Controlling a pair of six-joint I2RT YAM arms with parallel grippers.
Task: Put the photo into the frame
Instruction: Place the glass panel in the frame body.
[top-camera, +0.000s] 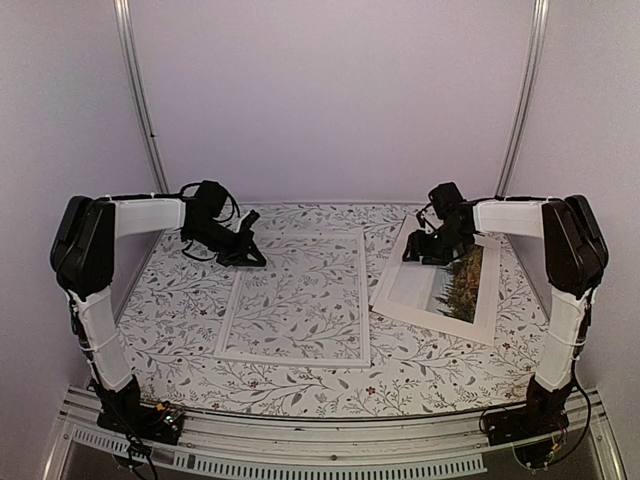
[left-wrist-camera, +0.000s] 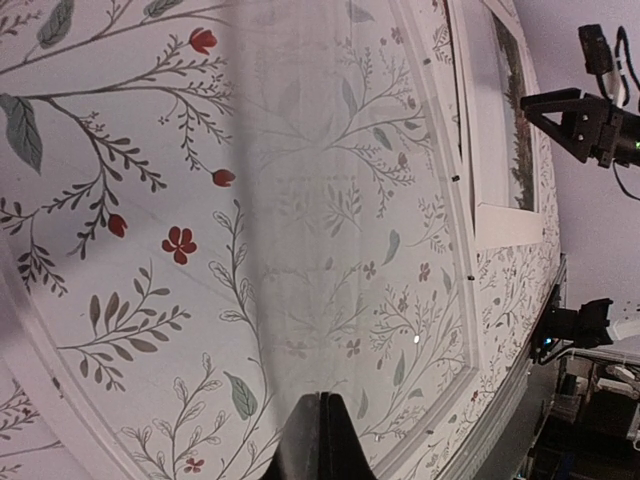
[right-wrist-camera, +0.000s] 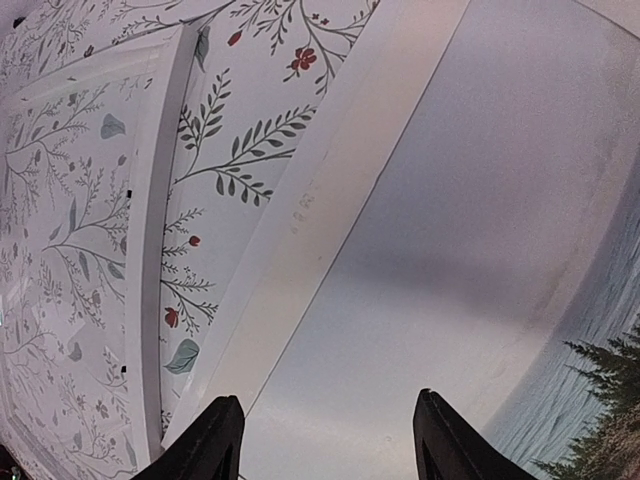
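Floral-print tablecloth (top-camera: 300, 385), thin white rectangular frame (top-camera: 292, 357) flat on it. White-bordered landscape photo (top-camera: 415, 290) lies face up just right of the frame. My right claw (right-wrist-camera: 328, 435) hangs released over the photo's frame-side edge. Left claw (left-wrist-camera: 320, 440) is clenched at the frame's far-left corner. Pinch the border only, not the print.

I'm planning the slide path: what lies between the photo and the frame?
Only a bare strip of flowered tablecloth; it narrows to nothing where the photo's near-left corner meets the frame. The top external and right wrist views both show it.

Soft, even pinkish light; faint shadows; fisheye distortion, blur in wrist views
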